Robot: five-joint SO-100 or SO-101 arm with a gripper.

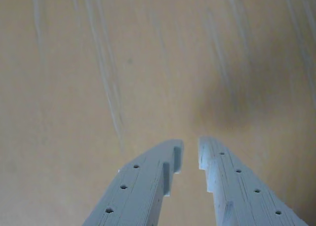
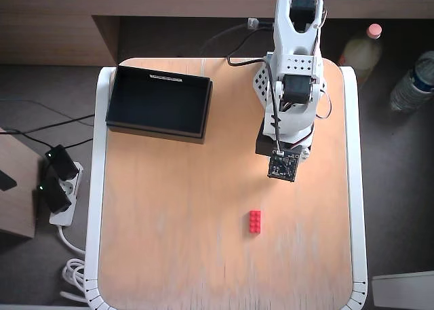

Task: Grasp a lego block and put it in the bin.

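Lego block (image 2: 254,221): red, lying flat on the bare desk (image 2: 169,242), inside the near half toward the right edge in the overhead view, well apart from the bin (image 2: 159,103) at the far left corner. Long axis running roughly far edge to near edge. Lies nearer the near edge than the end effector (image 1: 191,149), slightly to its left in the overhead view, with open wood between. Not visible in the wrist view, only desk grain beyond the tips. End effector nearly closed, a narrow gap between the pale fingers (image 1: 148,181), nothing held. Judged: grasp not yet begun; reach toward the near edge and a wider opening needed, jaws set across the block's short sides.
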